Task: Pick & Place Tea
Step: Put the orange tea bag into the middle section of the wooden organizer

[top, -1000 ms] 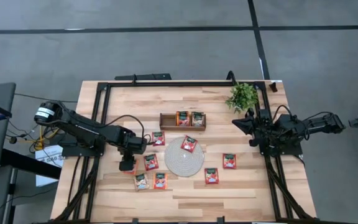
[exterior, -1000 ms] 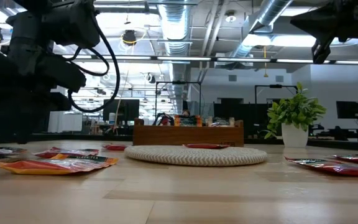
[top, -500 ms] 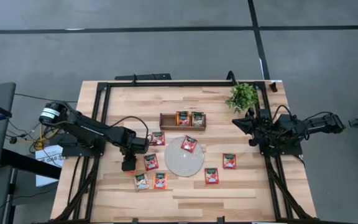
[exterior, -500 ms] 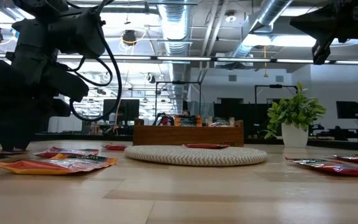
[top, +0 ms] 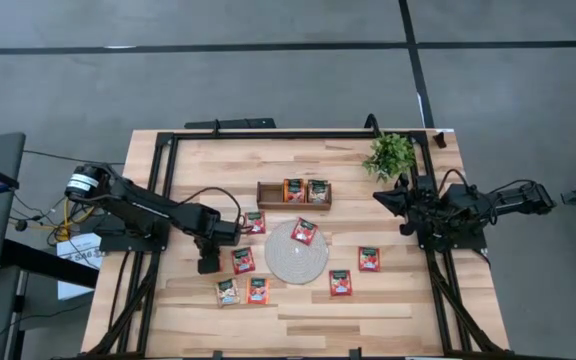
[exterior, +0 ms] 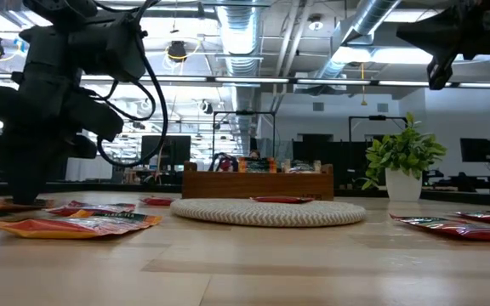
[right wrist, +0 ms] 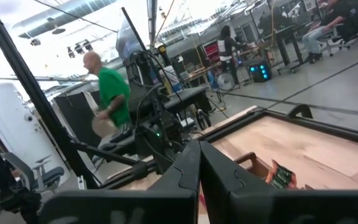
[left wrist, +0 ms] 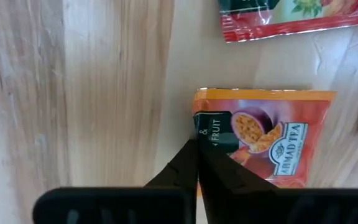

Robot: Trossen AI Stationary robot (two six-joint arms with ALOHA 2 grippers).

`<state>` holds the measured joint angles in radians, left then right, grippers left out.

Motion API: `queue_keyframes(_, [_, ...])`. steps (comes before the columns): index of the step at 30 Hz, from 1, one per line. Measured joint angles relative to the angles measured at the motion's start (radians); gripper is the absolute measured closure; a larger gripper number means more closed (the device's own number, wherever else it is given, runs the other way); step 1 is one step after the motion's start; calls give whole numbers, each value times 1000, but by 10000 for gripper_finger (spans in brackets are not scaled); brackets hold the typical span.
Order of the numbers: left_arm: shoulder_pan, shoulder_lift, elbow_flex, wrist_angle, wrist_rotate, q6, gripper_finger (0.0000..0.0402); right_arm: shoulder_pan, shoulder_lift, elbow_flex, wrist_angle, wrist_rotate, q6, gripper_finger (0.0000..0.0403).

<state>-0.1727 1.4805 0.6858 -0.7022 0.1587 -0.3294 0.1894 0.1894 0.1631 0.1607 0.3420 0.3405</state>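
The left gripper (top: 208, 266) is low over the table (top: 388, 300), near its left edge. The left arm reaches out from the left side and bends down at the wrist, so the fingers (left wrist: 185, 165) point to the wood. In the left wrist view the two dark fingers are pressed together to one point, and this point lies on the edge of an orange tea sachet (left wrist: 263, 137). It is not possible to tell if they pinch the sachet or only touch it.

This sachet is flat and square, orange-red, with a dark green band and a picture of a cut fruit in the middle. A second sachet (left wrist: 288, 15), red with a green band, lies just beside it.

Near the front edge, two sachets (top: 243, 291) lie side by side, and another sachet (top: 243, 261) lies just behind them, beside the left gripper. More to the right lie two others (top: 354, 271), well apart from the left group. In the middle of the table is the round mat (top: 288, 262), and one sachet (top: 304, 231) rests on its far part. One more sachet (top: 255, 222) lies between the mat and the wooden tray (top: 270, 194). The tray stands behind the mat, and two sachets (top: 306, 190) stand in its middle and right compartments.

The right gripper (top: 386, 199) waits above the right edge, beside the small plant (top: 390, 154) in the far right corner. Its fingers (right wrist: 188, 168) are closed on nothing.
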Motion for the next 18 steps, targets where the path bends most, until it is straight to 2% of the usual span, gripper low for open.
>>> queue_keyframes(5, [2,-40,44,-43,9,-16,401,0,0,0,-12,0,0,403])
queue_keyframes(8, [3,-62,85,-121,-5,-43,401,0,0,0,-11,0,0,403])
queue_keyframes(13, [3,-78,195,-294,-26,-48,401,0,0,0,-11,0,0,403])
queue_keyframes(18, [3,-79,338,-429,-101,-29,401,0,0,0,-11,0,0,403])
